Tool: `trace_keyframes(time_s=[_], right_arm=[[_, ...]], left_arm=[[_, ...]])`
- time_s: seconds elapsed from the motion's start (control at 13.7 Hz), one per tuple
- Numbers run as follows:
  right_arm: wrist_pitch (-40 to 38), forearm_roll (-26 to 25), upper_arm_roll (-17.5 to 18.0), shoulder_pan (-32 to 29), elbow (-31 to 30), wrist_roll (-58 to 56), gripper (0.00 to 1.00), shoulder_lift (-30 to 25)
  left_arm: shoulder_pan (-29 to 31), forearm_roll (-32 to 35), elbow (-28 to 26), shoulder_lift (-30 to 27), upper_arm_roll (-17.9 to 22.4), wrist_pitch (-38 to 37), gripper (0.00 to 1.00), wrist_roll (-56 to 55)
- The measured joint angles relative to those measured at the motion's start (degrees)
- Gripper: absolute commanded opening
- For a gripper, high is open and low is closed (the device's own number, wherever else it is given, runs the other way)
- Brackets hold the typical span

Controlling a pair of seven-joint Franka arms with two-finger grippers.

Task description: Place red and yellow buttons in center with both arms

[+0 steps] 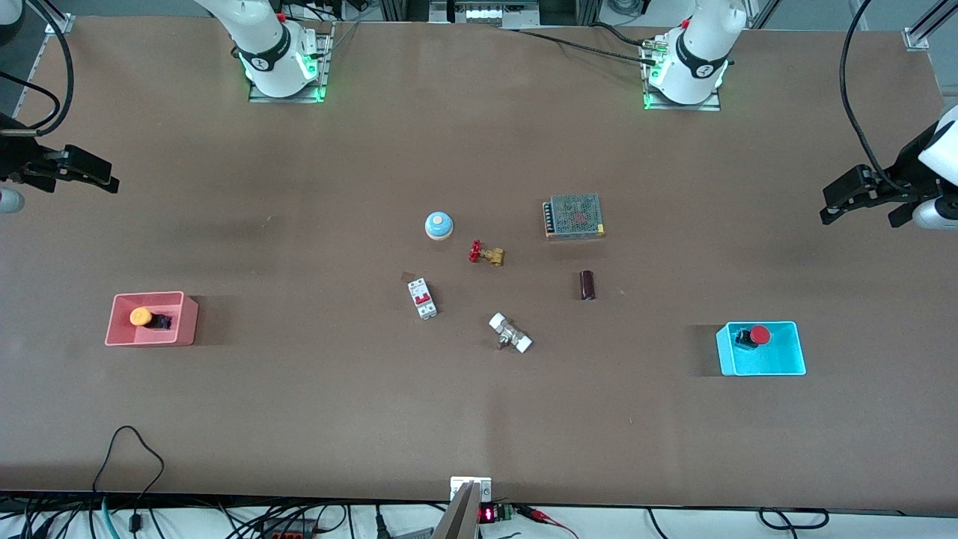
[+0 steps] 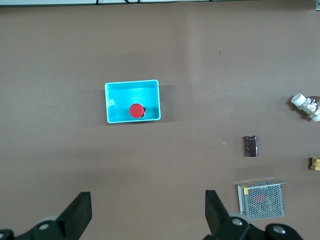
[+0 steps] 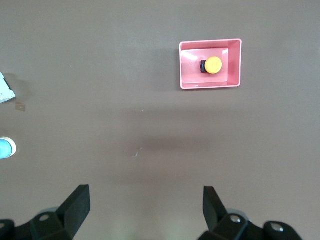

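Note:
The orange-yellow button (image 1: 141,317) lies in the pink bin (image 1: 150,341) toward the right arm's end of the table; it also shows in the right wrist view (image 3: 213,65). The red button (image 1: 760,335) lies in the cyan bin (image 1: 763,370) toward the left arm's end; it also shows in the left wrist view (image 2: 136,110). My right gripper (image 1: 105,177) is up over the table edge at its end, open and empty (image 3: 146,205). My left gripper (image 1: 831,209) is up over its end, open and empty (image 2: 148,210). The brown center (image 1: 524,293) lies between the bins.
Around the center lie a blue dome (image 1: 439,225), a red-handled brass valve (image 1: 486,254), a white circuit breaker (image 1: 422,298), a white-capped fitting (image 1: 510,333), a dark cylinder (image 1: 587,284) and a mesh power supply (image 1: 574,216).

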Motion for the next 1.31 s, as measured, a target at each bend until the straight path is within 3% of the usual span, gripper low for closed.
trace_keyframes(time_s=[0.44, 0.66, 1.31], right_arm=[[0.37, -0.02, -0.15, -0.12, -1.52, 0.46, 1.00, -0.15], [6.00, -0.24, -0.34, -1.13, -2.97, -0.09, 1.00, 1.99], [35.65, -0.31, -0.53, -7.95, -3.23, -9.19, 1.00, 25.24]], left_arm=[[0.00, 0.00, -0.12, 1.59, 0.00, -0.87, 1.00, 0.00], [0.02, 0.02, -0.29, 5.86, 0.00, 1.78, 1.00, 0.00], [2.10, 0.11, -0.76, 21.70, 0.41, 16.13, 1.00, 0.82]])
